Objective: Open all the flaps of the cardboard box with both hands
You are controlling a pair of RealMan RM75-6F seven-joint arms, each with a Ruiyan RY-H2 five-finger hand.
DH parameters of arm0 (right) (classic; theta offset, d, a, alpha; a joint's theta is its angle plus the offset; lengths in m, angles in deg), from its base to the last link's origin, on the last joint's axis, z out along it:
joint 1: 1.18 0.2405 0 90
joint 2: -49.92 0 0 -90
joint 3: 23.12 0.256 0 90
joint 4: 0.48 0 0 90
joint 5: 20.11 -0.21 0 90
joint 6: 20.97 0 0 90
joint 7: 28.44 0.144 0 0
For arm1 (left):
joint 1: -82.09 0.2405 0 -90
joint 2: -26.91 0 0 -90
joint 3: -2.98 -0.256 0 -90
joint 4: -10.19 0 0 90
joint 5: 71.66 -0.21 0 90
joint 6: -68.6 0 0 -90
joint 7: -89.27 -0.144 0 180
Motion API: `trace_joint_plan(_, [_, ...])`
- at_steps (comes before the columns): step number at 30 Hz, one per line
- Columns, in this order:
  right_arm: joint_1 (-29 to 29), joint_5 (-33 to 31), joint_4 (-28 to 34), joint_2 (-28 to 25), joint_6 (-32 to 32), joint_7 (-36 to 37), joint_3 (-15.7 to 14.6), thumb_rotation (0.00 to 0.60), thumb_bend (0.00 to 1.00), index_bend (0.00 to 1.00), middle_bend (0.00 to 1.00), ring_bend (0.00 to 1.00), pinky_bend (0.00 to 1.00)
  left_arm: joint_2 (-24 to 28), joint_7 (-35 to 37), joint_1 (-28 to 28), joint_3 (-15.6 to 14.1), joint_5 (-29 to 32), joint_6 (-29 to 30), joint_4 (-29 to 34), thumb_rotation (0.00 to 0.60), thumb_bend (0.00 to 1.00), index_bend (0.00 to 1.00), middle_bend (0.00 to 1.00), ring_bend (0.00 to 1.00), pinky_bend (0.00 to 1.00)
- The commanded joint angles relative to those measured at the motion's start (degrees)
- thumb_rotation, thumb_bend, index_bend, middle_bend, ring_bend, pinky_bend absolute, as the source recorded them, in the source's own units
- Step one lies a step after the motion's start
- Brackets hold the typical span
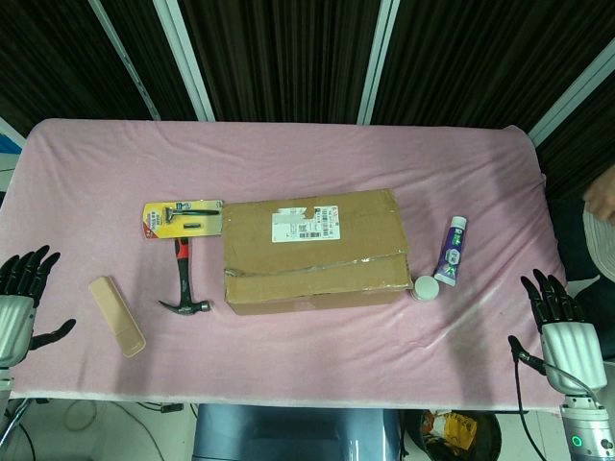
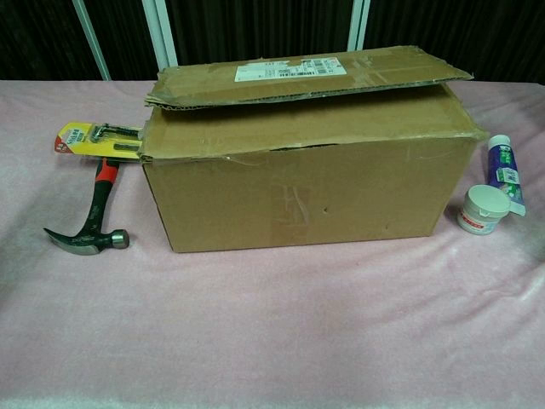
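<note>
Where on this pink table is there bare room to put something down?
Bare: the strip behind the cardboard box, and the front edge between the left hand and right hand. Crowded: the hammer on one side of the box, the tube and jar on the other.

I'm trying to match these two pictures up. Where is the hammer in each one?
Head view: hammer lies left of the cardboard box, head toward the near table edge.
Chest view: hammer at left, beside the box's left end.
Shared landmark: the yellow card at its handle's far end.
</note>
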Motion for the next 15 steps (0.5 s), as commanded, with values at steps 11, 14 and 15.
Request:
trace_joint_plan(11, [0.0,0.1,0.1,0.0,0.0,-0.2,0.0,0.600,0.28,0.00,0.00,0.01,0.22,0.0,0.2,0.0,0.3,-0.4,0.6,-0.1,0.600,0.13,0.00,0.00,0.00,0.00])
trace_joint_plan(14, [0.0,-0.1,0.2,0.1,-0.1,-0.2,0.0,0.600,0.28,0.00,0.00,0.01,0.22,0.1,-0.3,-0.5,0.6,-0.9,0.7,0.9,0.600,0.13,0.00,0.00,0.00,0.00])
trace_joint_plan(15, [0.0,-0.2,0.2,0.1,-0.2,-0.2,0.0,0.600,0.28,0.00,0.00,0.01,0.22,0.3,-0.4,-0.8,0.8,-1.0,0.5,1.6,0.600,0.13,0.00,0.00,0.00,0.00])
